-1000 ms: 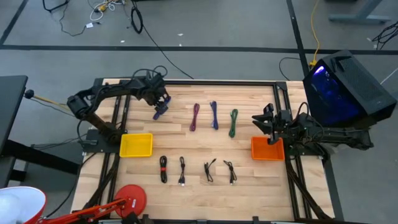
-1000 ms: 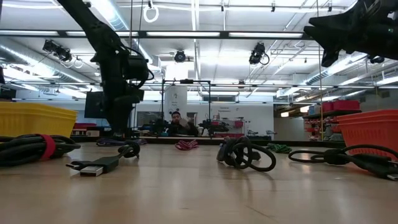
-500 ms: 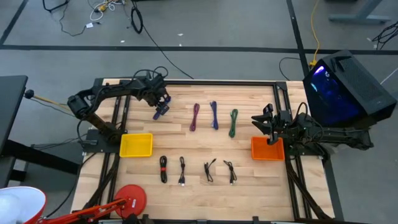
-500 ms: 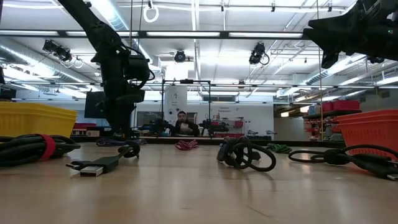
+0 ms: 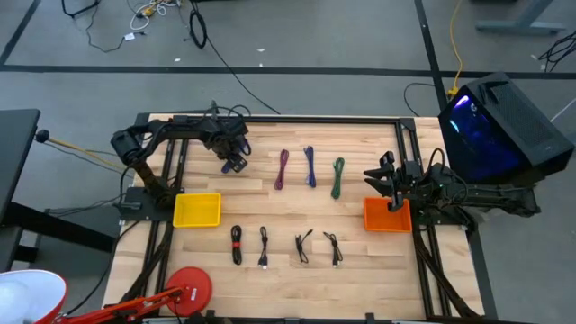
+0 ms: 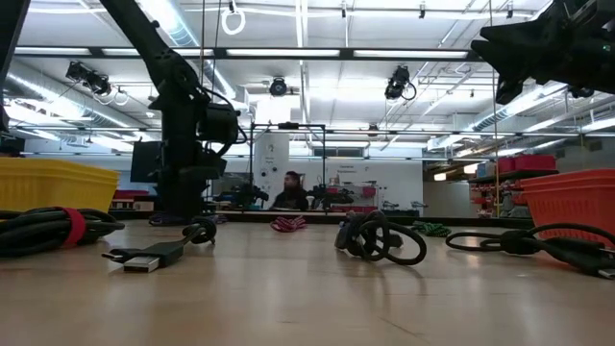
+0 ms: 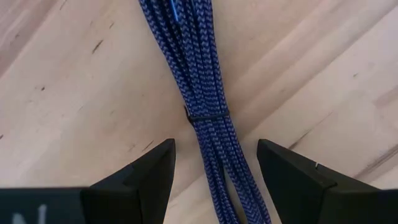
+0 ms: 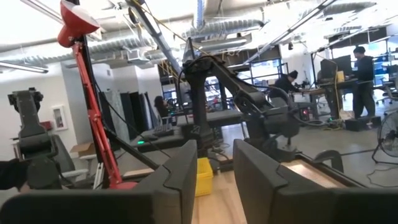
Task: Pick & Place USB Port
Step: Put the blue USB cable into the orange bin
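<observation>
The left gripper (image 5: 236, 158) is over the far left of the table (image 5: 360, 261), directly above the blue cable (image 7: 205, 93). Its fingers (image 7: 140, 177) are spread, one on each side of the bundle, not touching it. The cable lies flat on the wood, bound by a thin tie at mid-length. The right gripper (image 5: 389, 180) hangs above the orange bin (image 5: 387, 217) at the right edge, fingers (image 8: 180, 180) apart and holding nothing. The yellow bin (image 5: 196, 210) sits near the left edge.

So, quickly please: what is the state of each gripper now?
Left gripper: open, fingers on either side of the blue braided cable, not closed on it.
Right gripper: open, holding nothing, above the orange bin.
</observation>
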Robot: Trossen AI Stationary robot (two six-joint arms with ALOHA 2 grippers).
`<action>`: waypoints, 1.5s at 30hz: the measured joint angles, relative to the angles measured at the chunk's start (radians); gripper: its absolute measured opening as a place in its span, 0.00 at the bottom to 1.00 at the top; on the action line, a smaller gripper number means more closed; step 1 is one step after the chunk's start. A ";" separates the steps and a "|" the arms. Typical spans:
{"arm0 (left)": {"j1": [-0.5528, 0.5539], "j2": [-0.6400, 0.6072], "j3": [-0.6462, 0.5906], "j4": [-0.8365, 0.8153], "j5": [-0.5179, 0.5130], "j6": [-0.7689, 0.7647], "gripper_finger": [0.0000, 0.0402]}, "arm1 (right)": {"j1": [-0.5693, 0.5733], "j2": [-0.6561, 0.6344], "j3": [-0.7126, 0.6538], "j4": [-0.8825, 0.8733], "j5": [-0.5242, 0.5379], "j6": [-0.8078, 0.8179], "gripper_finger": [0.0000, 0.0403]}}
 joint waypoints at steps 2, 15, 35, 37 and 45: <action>0.000 0.004 0.000 0.000 0.000 -0.008 0.59 | 0.000 0.000 0.000 -0.001 -0.001 0.001 0.26; -0.002 0.008 -0.002 0.009 0.010 0.005 0.08 | 0.000 0.000 0.000 -0.007 0.000 0.000 0.26; -0.090 -0.163 0.349 -0.150 -0.181 0.121 0.02 | 0.000 0.000 -0.001 -0.141 0.189 -0.013 0.26; -0.109 -0.226 0.371 -0.157 -0.180 0.140 0.02 | -0.001 0.000 -0.001 -0.147 0.196 -0.026 0.26; -0.195 -0.556 0.368 -0.212 -0.174 0.130 0.02 | -0.001 0.000 -0.001 -0.153 0.287 -0.090 0.26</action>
